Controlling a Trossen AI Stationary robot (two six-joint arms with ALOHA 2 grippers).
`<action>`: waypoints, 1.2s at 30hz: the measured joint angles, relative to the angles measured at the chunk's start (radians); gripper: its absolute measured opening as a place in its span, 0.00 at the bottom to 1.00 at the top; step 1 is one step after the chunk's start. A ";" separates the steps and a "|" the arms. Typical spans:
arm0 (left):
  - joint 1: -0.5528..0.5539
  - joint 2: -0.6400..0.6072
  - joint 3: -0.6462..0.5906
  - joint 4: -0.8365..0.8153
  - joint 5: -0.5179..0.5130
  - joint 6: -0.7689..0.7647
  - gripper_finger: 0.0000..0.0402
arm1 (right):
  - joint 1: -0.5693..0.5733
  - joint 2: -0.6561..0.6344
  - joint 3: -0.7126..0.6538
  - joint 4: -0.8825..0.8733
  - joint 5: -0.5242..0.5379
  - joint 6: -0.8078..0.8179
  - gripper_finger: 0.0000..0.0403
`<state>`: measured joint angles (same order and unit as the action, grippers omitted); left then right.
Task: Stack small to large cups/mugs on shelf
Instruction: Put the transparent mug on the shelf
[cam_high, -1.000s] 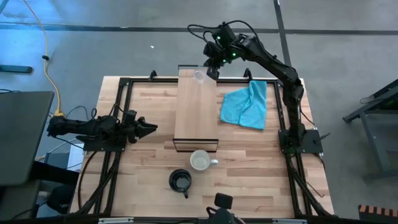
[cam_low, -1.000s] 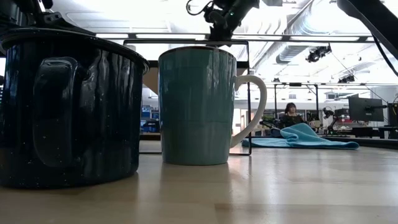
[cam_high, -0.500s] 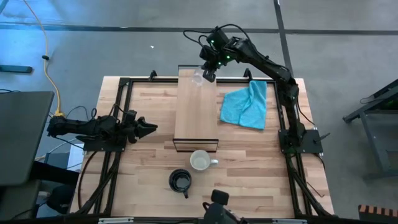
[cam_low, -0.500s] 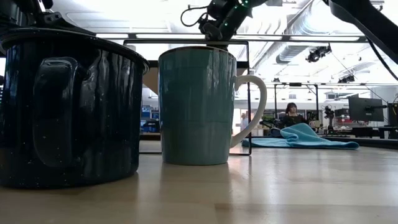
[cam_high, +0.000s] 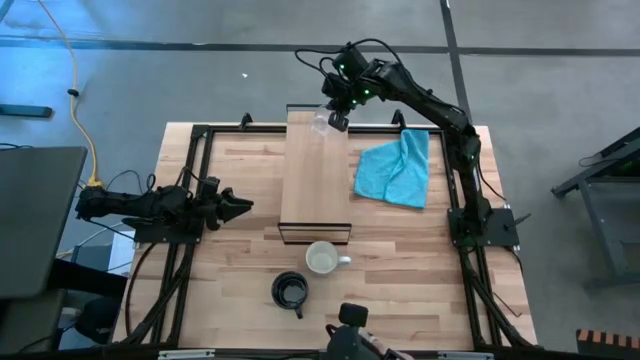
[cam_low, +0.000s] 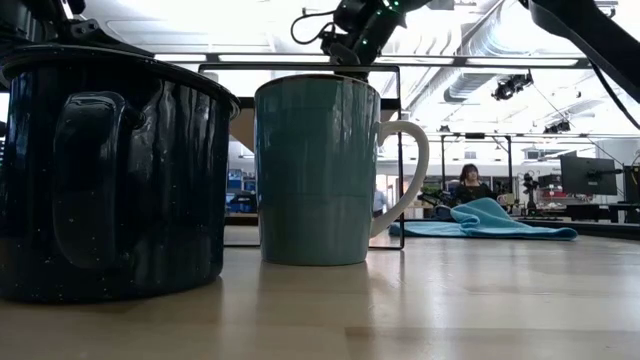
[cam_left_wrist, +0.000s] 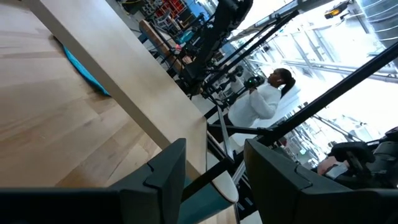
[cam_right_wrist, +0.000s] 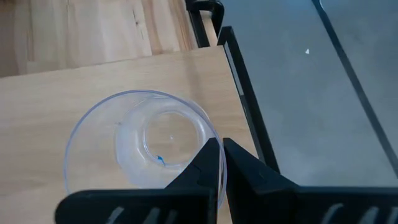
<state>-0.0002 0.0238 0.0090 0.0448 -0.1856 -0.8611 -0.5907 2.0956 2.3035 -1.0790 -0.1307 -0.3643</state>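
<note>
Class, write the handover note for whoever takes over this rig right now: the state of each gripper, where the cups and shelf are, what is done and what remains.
Right gripper: shut on the rim of the glass cup, over the far end of the shelf. Whether the cup rests on the board yet cannot be told.
Left gripper: open, empty, waiting at the table's left side.
White mug stands on the table just before the shelf's near end; black mug nearer still, slightly to its left.
Blue cloth lies right of the shelf.
Done: smallest cup brought to the shelf's far end.
Left: release it, then place the white mug, then the black mug.
</note>
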 joint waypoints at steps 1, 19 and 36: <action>0.000 0.000 0.000 0.000 0.000 0.000 0.38 | 0.000 0.000 0.000 0.003 0.000 -0.011 0.00; 0.000 0.000 0.000 0.000 0.000 0.000 0.38 | -0.004 0.048 0.000 0.024 0.002 -0.064 0.00; 0.000 0.000 0.000 0.000 -0.002 0.016 0.38 | -0.011 0.047 0.000 0.027 0.006 -0.078 0.00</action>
<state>-0.0002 0.0235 0.0090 0.0448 -0.1879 -0.8448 -0.6022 2.1429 2.3035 -1.0517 -0.1249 -0.4419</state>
